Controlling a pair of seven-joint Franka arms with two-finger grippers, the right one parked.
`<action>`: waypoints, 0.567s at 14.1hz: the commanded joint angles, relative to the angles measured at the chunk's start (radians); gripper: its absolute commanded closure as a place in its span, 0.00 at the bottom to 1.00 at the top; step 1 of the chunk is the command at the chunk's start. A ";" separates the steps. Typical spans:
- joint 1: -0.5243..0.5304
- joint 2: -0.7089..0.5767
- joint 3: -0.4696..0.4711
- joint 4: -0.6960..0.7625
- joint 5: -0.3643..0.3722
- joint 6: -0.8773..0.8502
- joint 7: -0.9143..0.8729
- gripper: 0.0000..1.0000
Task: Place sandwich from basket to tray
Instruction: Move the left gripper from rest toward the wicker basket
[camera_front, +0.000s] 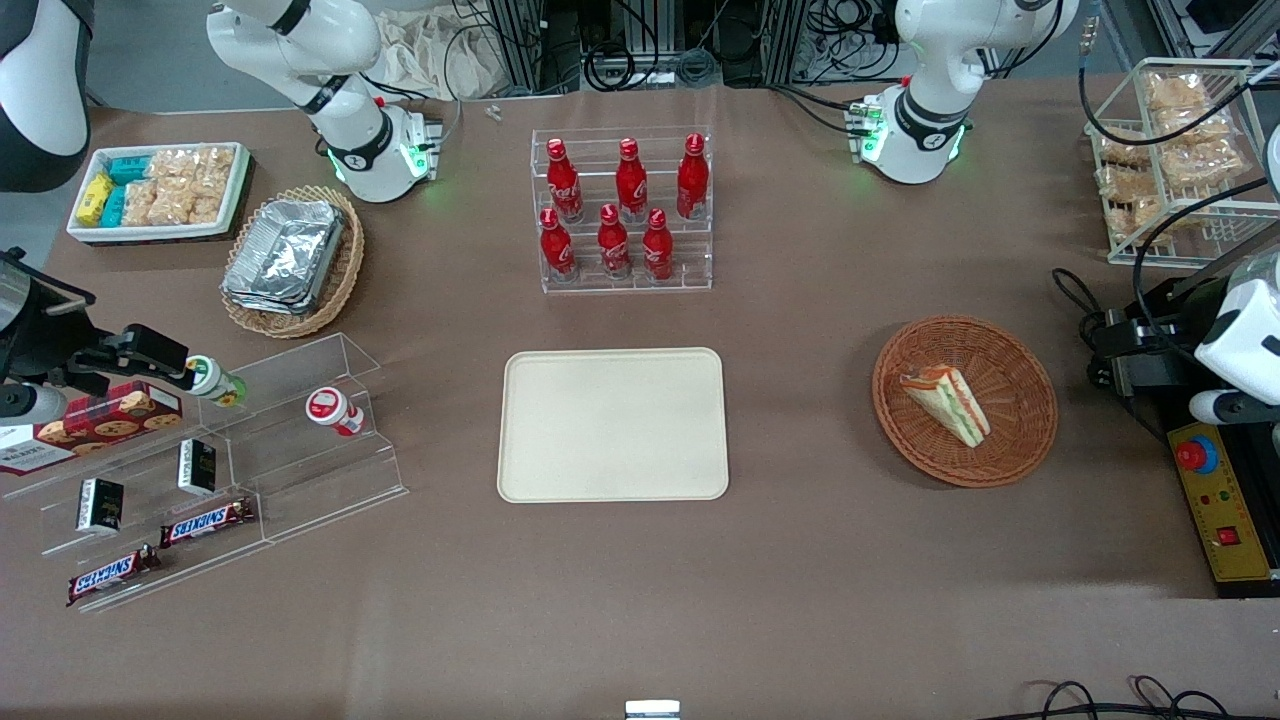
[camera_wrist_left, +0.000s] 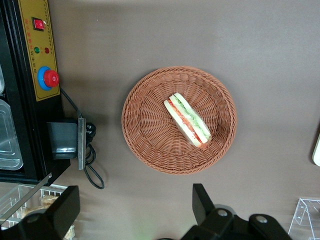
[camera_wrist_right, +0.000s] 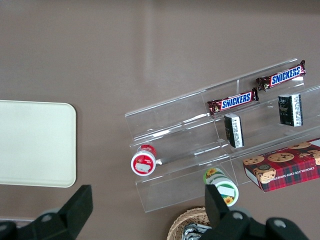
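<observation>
A robotics lab laid out as a mock snack shop is indicated: cabling and racks, an emergency-stop box, bottles and chocolate bars displayed on clear stands.

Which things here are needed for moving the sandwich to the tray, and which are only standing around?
Needed:
sandwich, lying in the basket
tray, nothing on it
gripper, open, above the table beside the basket

Only standing around:
red bottles on a clear rack
Snickers bars
foil trays in a tan basket
cookie box
</observation>
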 joint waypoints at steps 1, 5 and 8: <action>-0.017 -0.003 0.017 0.002 -0.011 0.022 0.003 0.00; -0.021 -0.005 0.017 -0.004 -0.010 0.010 0.009 0.00; -0.023 -0.060 0.017 -0.091 -0.010 0.008 -0.003 0.00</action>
